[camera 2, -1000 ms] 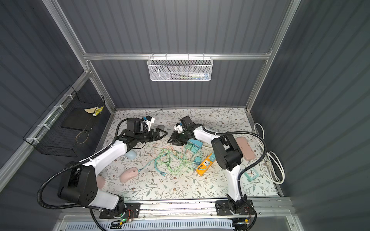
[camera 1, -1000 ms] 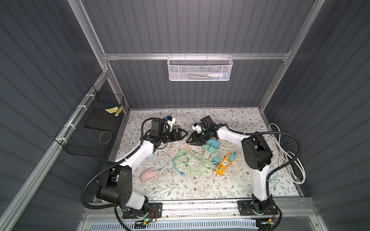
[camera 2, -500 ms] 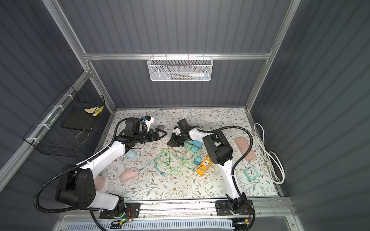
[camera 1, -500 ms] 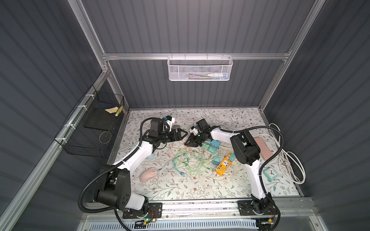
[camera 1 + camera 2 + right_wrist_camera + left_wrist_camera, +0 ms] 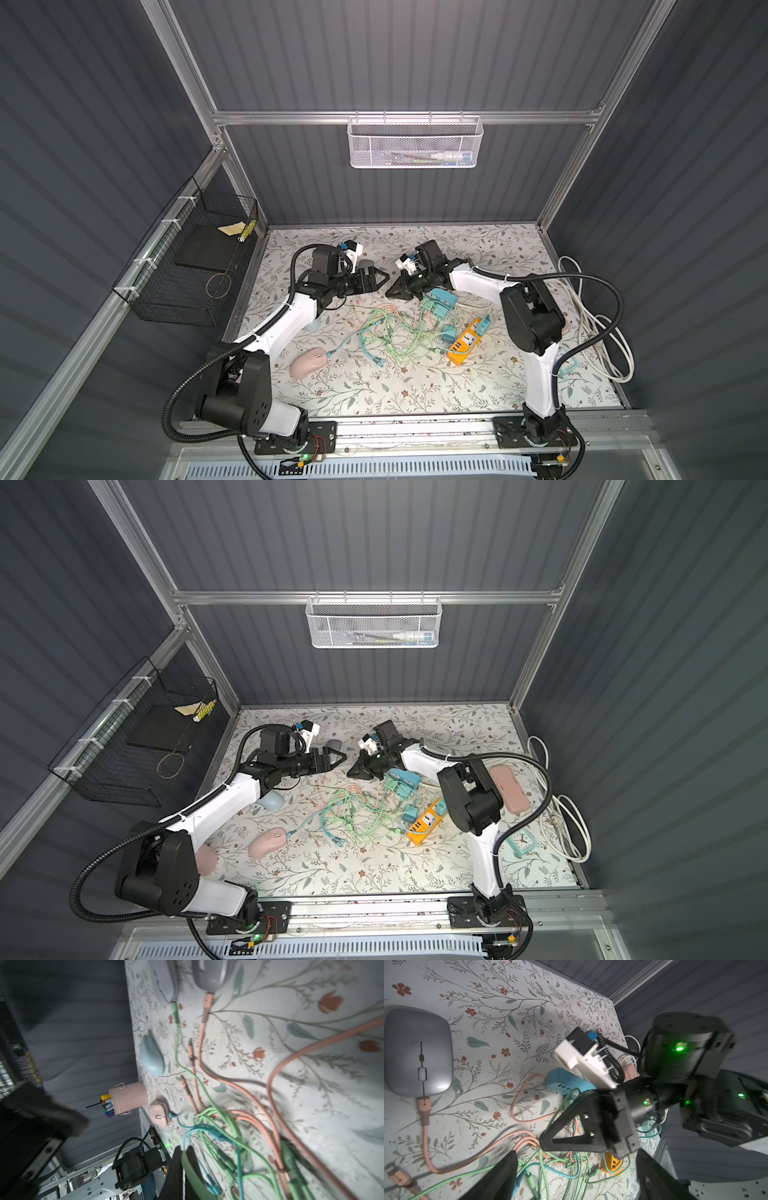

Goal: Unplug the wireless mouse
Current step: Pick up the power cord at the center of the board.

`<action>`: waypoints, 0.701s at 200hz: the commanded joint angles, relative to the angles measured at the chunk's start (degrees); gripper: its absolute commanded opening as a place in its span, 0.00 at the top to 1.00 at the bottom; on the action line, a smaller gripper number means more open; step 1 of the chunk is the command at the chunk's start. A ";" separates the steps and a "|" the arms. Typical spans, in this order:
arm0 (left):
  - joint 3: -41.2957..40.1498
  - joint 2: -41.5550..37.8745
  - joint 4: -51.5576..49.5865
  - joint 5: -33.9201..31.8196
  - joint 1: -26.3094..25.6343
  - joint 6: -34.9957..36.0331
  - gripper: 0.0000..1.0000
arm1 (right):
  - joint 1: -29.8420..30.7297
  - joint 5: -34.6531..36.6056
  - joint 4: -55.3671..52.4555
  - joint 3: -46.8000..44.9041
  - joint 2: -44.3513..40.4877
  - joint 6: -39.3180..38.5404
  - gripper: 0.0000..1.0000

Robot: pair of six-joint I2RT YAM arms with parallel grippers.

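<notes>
- The left pincer [image 5: 380,279] and right pincer [image 5: 390,292] face each other tip to tip at the back of the flowered table [image 5: 478,249], beside a tangle of charging cables [image 5: 390,332]
- The grey mouse [image 5: 418,1051], which I take to be the one for the job, lies flat near the back edge, just beside the left pincer, with a pink cable [image 5: 425,1126] plugged into its front end
- The left pincer stands wide open and holds nothing
- The right pincer is closed tight with its tip low by the cables; a green cable [image 5: 187,1167] runs at its tips in the right wrist view, and I cannot tell whether it is pinched
- Risk: nothing braces the mouse, so a tug on the cable would likely drag it along rather than free the plug
- Risk: pink, green and blue cables cross, so a pull could haul the wrong one and shift the pink mouse [image 5: 309,361]
- Risk: the pincers are near each other, and a hasty reach could knock them together
</notes>
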 commanded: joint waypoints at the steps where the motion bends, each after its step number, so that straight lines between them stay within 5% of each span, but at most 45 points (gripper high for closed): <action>1: -0.17 0.52 4.00 3.29 0.37 0.80 0.13 | -1.84 -2.58 0.55 0.56 -5.09 -0.32 1.00; 45: -9.13 -4.73 30.20 17.10 0.23 -0.18 0.23 | -6.15 -4.30 -5.57 7.68 -11.13 -2.38 1.00; 80: -6.51 -3.46 25.19 17.84 -0.04 4.23 0.23 | -7.71 -7.20 -12.13 15.88 -13.45 -4.01 1.00; 140: -4.27 2.78 46.63 22.23 -5.10 -9.70 0.19 | -8.09 -8.45 -13.25 17.03 -17.65 -4.10 1.00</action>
